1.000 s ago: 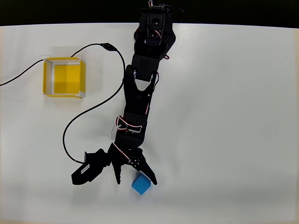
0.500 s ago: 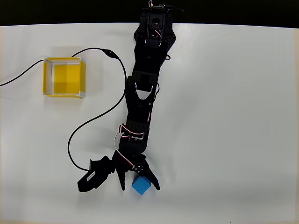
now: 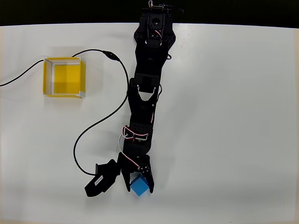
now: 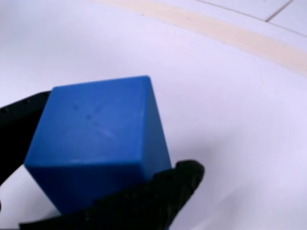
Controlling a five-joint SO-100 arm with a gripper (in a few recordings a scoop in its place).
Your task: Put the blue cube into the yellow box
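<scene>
The claw (image 3: 138, 183) pinches the cube (image 3: 139, 185), one black finger against each side; in the wrist view the cube (image 4: 98, 143) sits between the two dark fingers (image 4: 158, 196) with the counter right beneath it. Whether it is lifted off the surface, I cannot tell. Seen from overhead, the cube is near the bottom edge of the white counter (image 3: 233, 116), well apart from the box (image 3: 64, 77), which stands open-topped toward the upper left. A black cable (image 3: 93, 126) curves over the counter between the box and the arm (image 3: 145, 93). Beyond the counter's far edge lies a dark strip (image 3: 70, 11). The wrist view shows a pale tan band (image 4: 225, 33) past the white surface.
</scene>
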